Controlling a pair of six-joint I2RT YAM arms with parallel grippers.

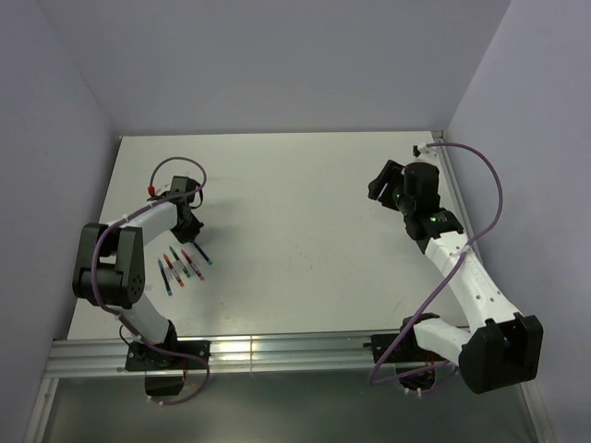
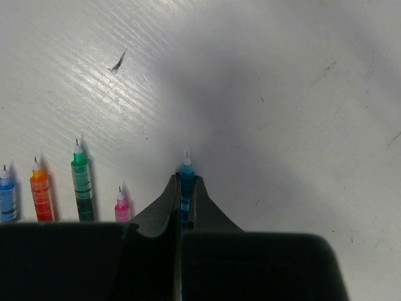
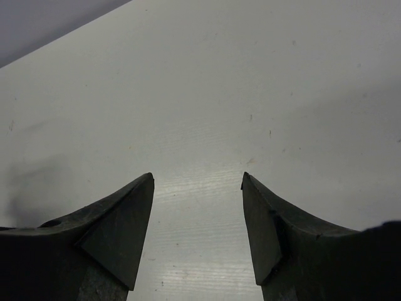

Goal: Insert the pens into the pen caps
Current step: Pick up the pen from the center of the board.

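In the left wrist view my left gripper [image 2: 186, 179] is shut on a blue pen [image 2: 187, 168], whose fine tip pokes out past the fingertips just over the white table [image 2: 269, 94]. To its left lie a pink pen [image 2: 121, 205], a green pen [image 2: 81, 185], an orange pen [image 2: 41, 194] and another blue pen [image 2: 6, 194], side by side with their tips pointing the same way. From above, the left gripper [image 1: 189, 221] sits at the far end of the pen row [image 1: 180, 265]. My right gripper [image 1: 379, 185] stands open over bare table at the far right, holding nothing. I cannot make out the pen caps.
Purple-grey walls close the table [image 1: 295, 231] in on three sides. A metal rail [image 1: 277, 355] runs along the near edge by the arm bases. A small dark scuff [image 2: 117, 63] marks the surface ahead of the pens.
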